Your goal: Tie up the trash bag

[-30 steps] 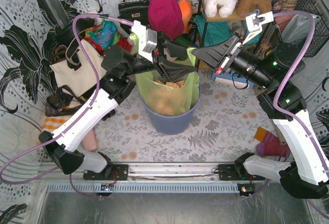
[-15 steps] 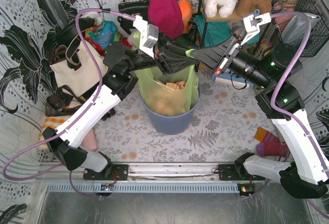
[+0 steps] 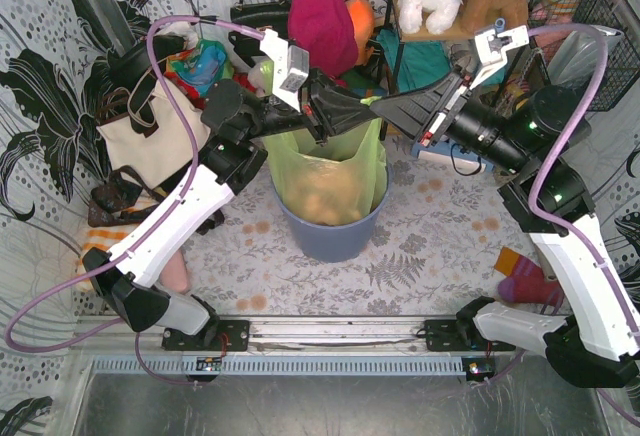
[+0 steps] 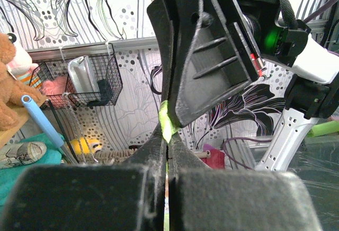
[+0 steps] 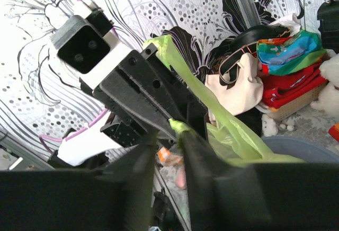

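Between the pressed-together fingertips of the left gripper, a strip of the trash bag is pinched; the right gripper straddles it, jaws slightly parted.

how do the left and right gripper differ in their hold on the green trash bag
The left gripper is shut, pinching a strip of the trash bag; the right gripper has its jaws slightly apart, with green plastic at their tips. The left gripper reaches in from the left of the bin, the right gripper from the right. Both meet tip to tip at the bag's raised top, above the bin.
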Motion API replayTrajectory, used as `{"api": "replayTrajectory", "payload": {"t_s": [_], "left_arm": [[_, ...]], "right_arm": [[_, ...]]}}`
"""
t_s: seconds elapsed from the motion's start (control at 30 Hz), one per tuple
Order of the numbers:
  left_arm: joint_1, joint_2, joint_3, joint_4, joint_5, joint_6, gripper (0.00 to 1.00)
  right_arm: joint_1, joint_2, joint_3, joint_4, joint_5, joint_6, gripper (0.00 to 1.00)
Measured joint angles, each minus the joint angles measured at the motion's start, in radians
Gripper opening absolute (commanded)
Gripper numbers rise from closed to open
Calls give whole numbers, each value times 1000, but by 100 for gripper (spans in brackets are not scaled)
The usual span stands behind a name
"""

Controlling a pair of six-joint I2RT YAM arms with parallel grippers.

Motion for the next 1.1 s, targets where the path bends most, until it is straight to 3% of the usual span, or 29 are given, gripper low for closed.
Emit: {"api": "replayTrajectory", "payload": {"t_s": [0.17, 0.67, 0.83, 0.97, 1.0, 1.07, 1.1], "left_arm": [[1, -1, 0, -23, -5, 5, 0], [1, -2, 0, -27, -19, 5, 0], [1, -2, 0, -29, -21, 8, 0], [1, -2, 0, -31, -22, 9, 0], [1, -2, 0, -32, -24, 9, 0], [1, -2, 0, -33, -24, 11, 12], [1, -2, 0, -33, -25, 14, 26]], "right_arm": [[1, -16, 29, -31, 33, -29, 45], [1, 62, 173, -168, 48, -109, 31], [1, 69, 179, -217, 54, -130, 20], [1, 69, 182, -232, 54, -133, 0], [1, 69, 182, -232, 54, -134, 0], [1, 69, 182, -232, 54, -134, 0], [1, 69, 182, -232, 54, -134, 0]]}}
